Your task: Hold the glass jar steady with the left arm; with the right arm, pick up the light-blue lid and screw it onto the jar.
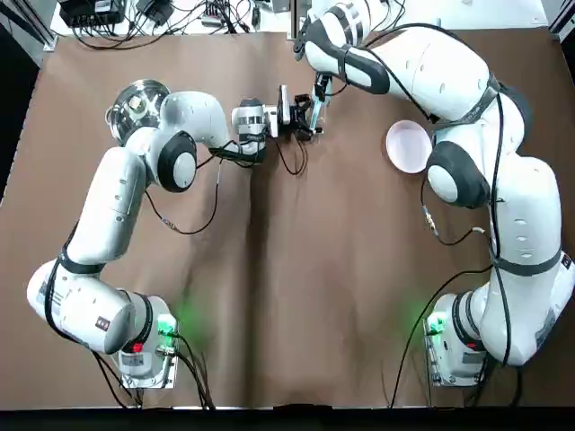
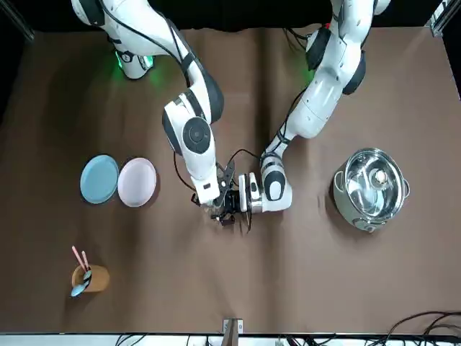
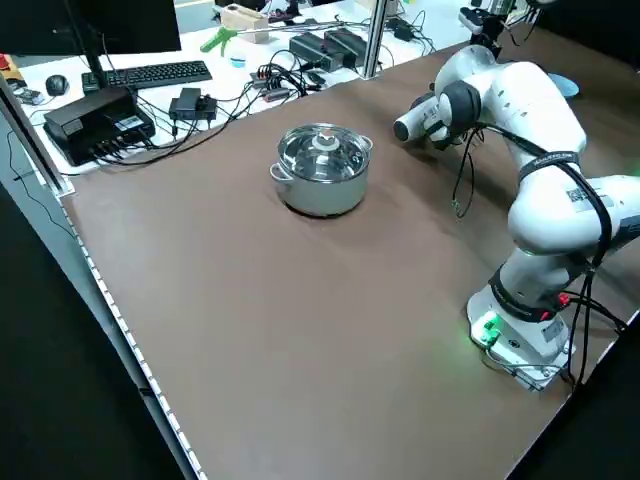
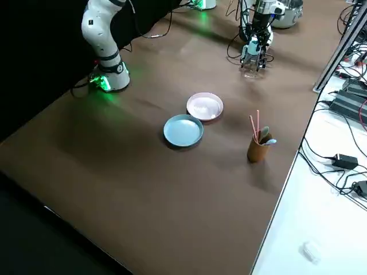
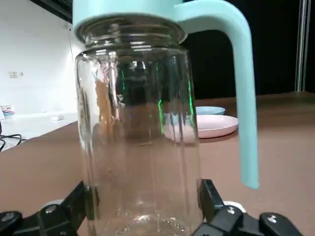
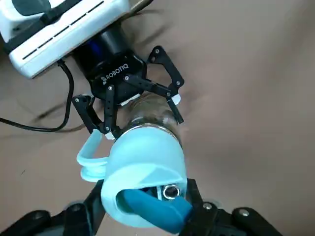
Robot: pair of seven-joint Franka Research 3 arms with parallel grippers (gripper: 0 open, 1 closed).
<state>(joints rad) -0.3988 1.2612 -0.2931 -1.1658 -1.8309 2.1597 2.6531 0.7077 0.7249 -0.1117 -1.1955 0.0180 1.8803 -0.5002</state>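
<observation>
We see the glass jar (image 5: 140, 123) held upright above the brown table (image 2: 324, 288), at the upper middle of the top view and near the centre of the front view. The left gripper (image 5: 142, 214) comes in from the side and is closed on the jar low on its wall, one finger on each side near the base. The light-blue lid (image 6: 147, 167) sits on the jar's threaded mouth, with its loop handle hanging down one side. The right gripper (image 6: 145, 204) is above it, its two fingers closed across the lid's round body.

We judge the jar to be empty and so light, but stiff, smooth and breakable. A low, firm hold on the wall suits it, since glass can slip or turn under a twisting load. The lid looks like rigid, light plastic. It is best held across its round rim, clear of the handle, and kept level so the threads catch.

We count one jar and one lid. Beyond these there are two plates, a light-blue plate (image 2: 99, 179) and a pink plate (image 2: 137, 182), touching each other at the left of the front view. There is one steel pot (image 2: 369, 189) at the right. One brown cup (image 2: 90, 277) holding a few utensils stands at the lower left.
</observation>
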